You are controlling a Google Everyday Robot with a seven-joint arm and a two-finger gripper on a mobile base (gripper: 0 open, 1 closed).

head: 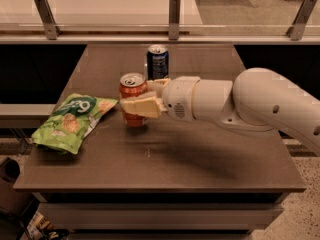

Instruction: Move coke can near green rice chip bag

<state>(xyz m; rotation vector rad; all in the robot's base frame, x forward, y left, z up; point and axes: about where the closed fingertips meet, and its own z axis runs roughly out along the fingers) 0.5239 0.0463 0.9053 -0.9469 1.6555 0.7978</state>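
Observation:
The coke can (132,91), red-orange with a silver top, stands upright at table level, just right of the green rice chip bag (73,122), which lies flat near the table's left edge. My gripper (139,98) reaches in from the right and is shut on the coke can, one cream finger (140,107) across its front and the other behind it. The can's base looks at or close to the tabletop; a narrow gap separates it from the bag's right corner.
A dark blue can (157,61) stands upright behind the coke can, toward the back of the brown table (200,159). My white arm (240,104) spans the table's right half. A railing with metal posts (174,16) runs along the back.

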